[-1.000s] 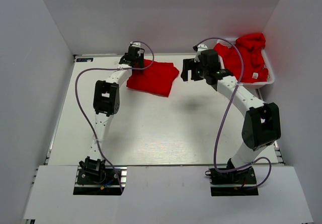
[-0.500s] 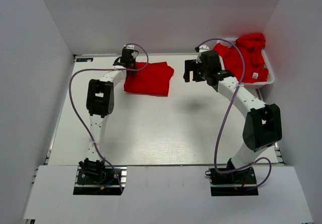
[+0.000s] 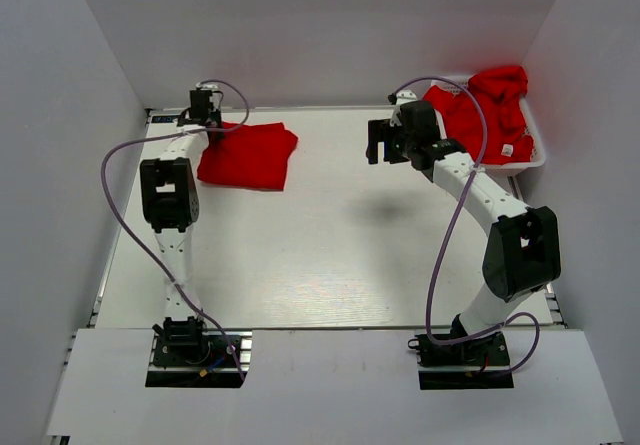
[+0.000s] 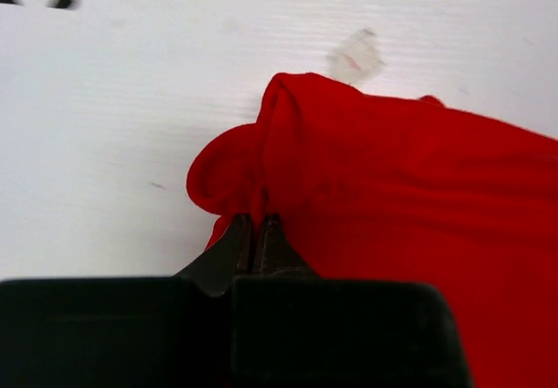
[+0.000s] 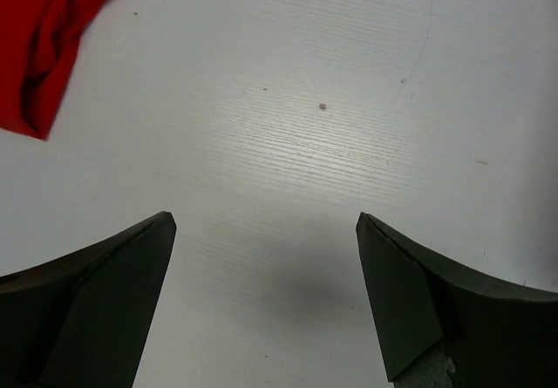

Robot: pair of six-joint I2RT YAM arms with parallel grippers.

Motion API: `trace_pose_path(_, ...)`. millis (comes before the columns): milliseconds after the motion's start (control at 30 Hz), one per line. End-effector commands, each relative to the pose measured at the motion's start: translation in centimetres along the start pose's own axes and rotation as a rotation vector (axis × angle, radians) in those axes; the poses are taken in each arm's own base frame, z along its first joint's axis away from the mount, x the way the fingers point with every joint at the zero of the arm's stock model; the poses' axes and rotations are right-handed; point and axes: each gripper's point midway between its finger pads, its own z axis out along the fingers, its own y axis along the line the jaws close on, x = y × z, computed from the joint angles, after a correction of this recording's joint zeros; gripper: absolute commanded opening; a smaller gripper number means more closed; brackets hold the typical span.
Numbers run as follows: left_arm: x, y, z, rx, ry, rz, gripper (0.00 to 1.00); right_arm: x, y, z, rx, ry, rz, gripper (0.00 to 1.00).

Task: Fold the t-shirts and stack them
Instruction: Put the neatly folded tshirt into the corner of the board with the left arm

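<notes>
A folded red t-shirt lies at the far left of the table. My left gripper is shut on its far left corner. The left wrist view shows the closed fingers pinching a bunched fold of the red t-shirt. More red t-shirts are heaped in the white basket at the far right; one shows a small white tag. My right gripper hovers open over bare table left of the basket. In the right wrist view the right gripper holds nothing, and a red t-shirt edge shows at upper left.
White walls enclose the table on the left, back and right. A small dark label sits at the table's far left corner. A purple cable loops along the right arm.
My left gripper closed on the folded shirt's corner and dragged the shirt leftward across the far side of the table. The right arm stayed where it was, still open.
</notes>
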Motion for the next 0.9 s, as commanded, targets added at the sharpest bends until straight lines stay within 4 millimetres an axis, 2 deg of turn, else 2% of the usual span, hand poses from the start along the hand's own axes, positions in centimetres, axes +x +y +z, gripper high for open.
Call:
trace_pose_path(0, -6.3, 4.0, -2.6, -0.036, -0.122, -0.022, 0.00, -1.4, -0.4, -0.4, 0.019, -0.015, -0.012, 0.90)
trace_pose_path(33, -6.6, 5.6, -2.3, -0.064, -0.128, -0.025, 0.00, -2.0, -0.3, -0.3, 0.020, -0.025, -0.010, 0.90)
trace_pose_path(67, -6.0, 6.3, -1.6, -0.073, -0.110, -0.019, 0.00, -1.6, -0.3, -0.1, 0.022, -0.008, -0.010, 0.90)
trace_pose_path(100, -7.8, 7.5, -1.8, -0.111, -0.150, -0.031, 0.00, -1.7, -0.4, 0.1, 0.022, -0.007, -0.013, 0.90)
trace_pose_path(133, -8.0, 8.1, -1.5, -0.120, -0.150, -0.027, 0.00, -2.4, -0.3, 0.0, 0.022, -0.017, -0.010, 0.90)
trace_pose_path(167, -9.7, 9.5, -1.9, -0.146, -0.182, -0.041, 0.00, -2.1, -0.4, 0.4, 0.029, -0.004, -0.011, 0.90)
trace_pose_path(200, -9.1, 9.7, -0.8, -0.162, -0.173, -0.028, 0.00, -2.0, -0.4, 0.4, 0.030, 0.005, -0.017, 0.90)
trace_pose_path(233, -9.3, 10.6, -0.6, -0.174, -0.175, -0.022, 0.00, -2.5, -0.5, 0.6, 0.035, -0.002, -0.013, 0.90)
trace_pose_path(267, -10.3, 11.8, -0.8, -0.197, -0.200, -0.025, 0.00, -2.6, -0.6, 0.7, 0.043, -0.002, -0.012, 0.90)
trace_pose_path(367, -10.8, 13.6, -0.7, -0.229, -0.222, -0.018, 0.00, -2.7, -0.5, 1.0, 0.046, 0.010, -0.011, 0.90)
trace_pose_path(400, -10.8, 13.8, -0.6, -0.240, -0.229, -0.008, 0.00, -2.9, -0.6, 1.0, 0.048, 0.012, -0.011, 0.90)
trace_pose_path(433, -10.7, 14.6, -0.7, -0.251, -0.226, -0.004, 0.00, -2.8, 0.3, 1.2, 0.032, 0.017, -0.020, 0.90)
trace_pose_path(467, -11.0, 14.8, -0.7, -0.261, -0.237, -0.006, 0.00, -2.9, -0.5, 1.2, 0.046, 0.018, -0.010, 0.90)
trace_pose_path(533, -10.5, 16.2, -0.4, -0.286, -0.230, -0.006, 0.00, -3.2, -0.4, 1.4, 0.046, 0.016, -0.011, 0.90)
trace_pose_path(600, -10.1, 16.4, 0.1, -0.301, -0.226, 0.001, 0.00, -3.7, -0.5, 1.5, 0.048, 0.013, -0.007, 0.90)
trace_pose_path(633, -10.0, 17.2, 0.0, -0.319, -0.223, -0.005, 0.00, -3.7, -0.3, 1.4, 0.044, 0.014, -0.005, 0.90)
trace_pose_path(667, -10.6, 17.7, -0.4, -0.345, -0.242, -0.012, 0.00, -3.4, -0.3, 1.8, 0.041, 0.023, -0.006, 0.90)
trace_pose_path(700, -10.0, 17.8, 0.1, -0.354, -0.229, -0.012, 0.00, -3.6, -0.3, 1.7, 0.040, 0.022, 0.000, 0.90)
trace_pose_path(867, -10.9, 18.5, 0.2, -0.391, -0.265, -0.002, 0.01, -3.4, -0.2, 2.0, 0.035, 0.029, 0.007, 0.90)
